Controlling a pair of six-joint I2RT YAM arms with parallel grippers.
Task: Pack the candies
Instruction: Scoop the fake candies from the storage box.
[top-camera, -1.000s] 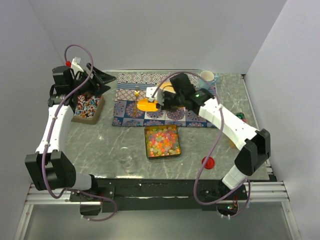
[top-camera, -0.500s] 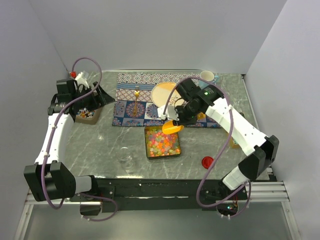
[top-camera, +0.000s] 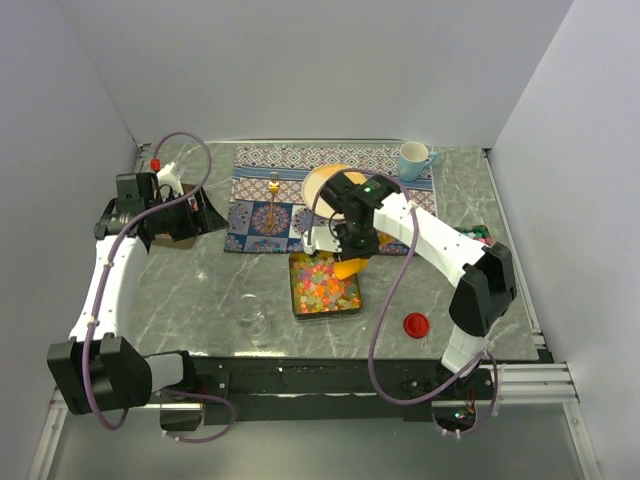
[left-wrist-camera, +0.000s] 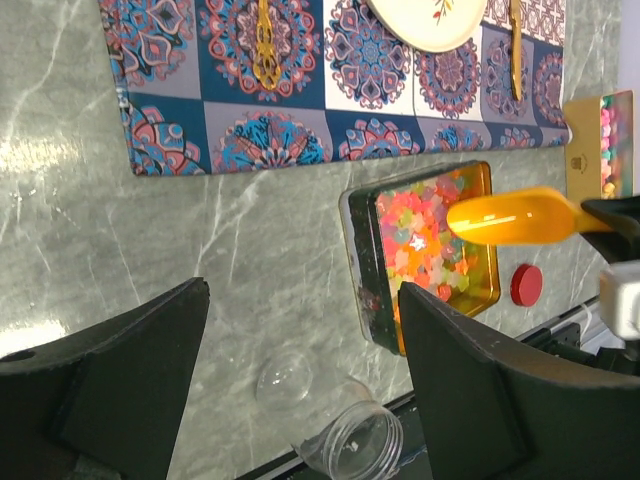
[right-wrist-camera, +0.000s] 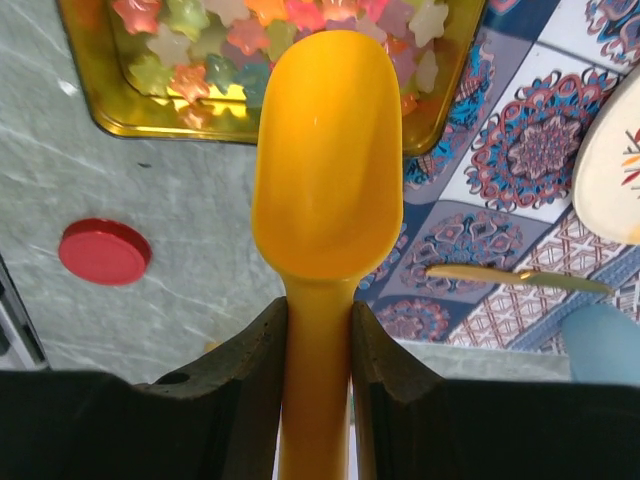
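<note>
The candies (top-camera: 322, 284), small glossy pink, orange, yellow and green sweets, fill an open gold tin (top-camera: 294, 290) on the marble. They also show in the left wrist view (left-wrist-camera: 425, 240) and the right wrist view (right-wrist-camera: 210, 40). My right gripper (top-camera: 356, 246) (right-wrist-camera: 318, 310) is shut on the handle of an orange scoop (top-camera: 349, 267) (right-wrist-camera: 328, 170). The scoop's empty bowl hangs over the tin's right side. My left gripper (top-camera: 192, 212) (left-wrist-camera: 302, 290) is open and empty, far left of the tin. A clear jar (top-camera: 256, 325) (left-wrist-camera: 355, 435) stands open near the front edge.
A red lid (top-camera: 416, 324) (right-wrist-camera: 104, 251) lies front right. A patterned placemat (top-camera: 260, 225) holds a plate (top-camera: 320, 180) and a gold fork (top-camera: 272, 195). A mug (top-camera: 413, 157) stands at the back right. A gold box (left-wrist-camera: 600, 140) sits by the right edge.
My right gripper has carried the scoop from over the plate forward to above the tin. My left gripper has swung down and nearer, over the box at the left.
</note>
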